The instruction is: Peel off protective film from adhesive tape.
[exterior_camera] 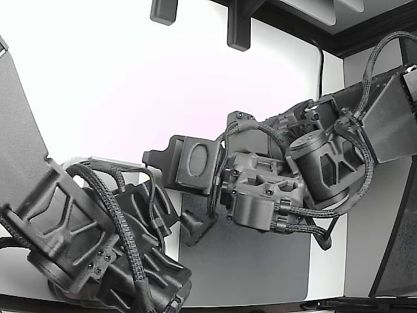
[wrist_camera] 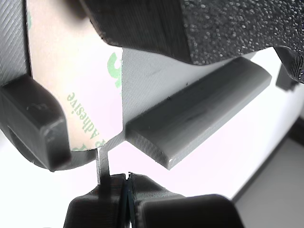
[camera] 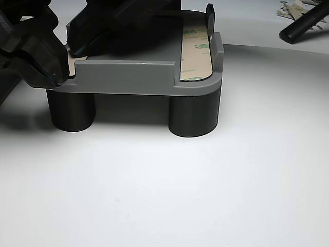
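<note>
Pinching together at the fixture's corner, the gripper had barely started; the film remained unpeeled.

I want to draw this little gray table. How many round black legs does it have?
2 show in the other view: one leg under the tray's left end, near the pincer, and one leg under its right end. More may hide behind.

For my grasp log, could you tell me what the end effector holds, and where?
The end effector appears closed on a thin tab at the edge of the tape's protective film; the contact itself is mostly hidden.
</note>
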Robot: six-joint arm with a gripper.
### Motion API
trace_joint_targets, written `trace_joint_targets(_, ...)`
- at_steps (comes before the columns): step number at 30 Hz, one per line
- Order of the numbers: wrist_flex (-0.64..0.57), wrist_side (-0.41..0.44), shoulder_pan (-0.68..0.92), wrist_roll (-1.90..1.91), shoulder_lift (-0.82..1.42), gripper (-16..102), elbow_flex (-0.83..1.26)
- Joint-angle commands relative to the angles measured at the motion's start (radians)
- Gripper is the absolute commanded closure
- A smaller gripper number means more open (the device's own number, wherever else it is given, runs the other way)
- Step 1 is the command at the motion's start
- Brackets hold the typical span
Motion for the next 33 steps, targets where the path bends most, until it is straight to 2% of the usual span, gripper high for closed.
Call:
trace_joint_targets(1,-0.003,0.002,-0.005,0.002,0.012,97,-0.035)
trace_joint_targets(33,0.015,0.002,0.006,0.014,0.021,97,-0.043)
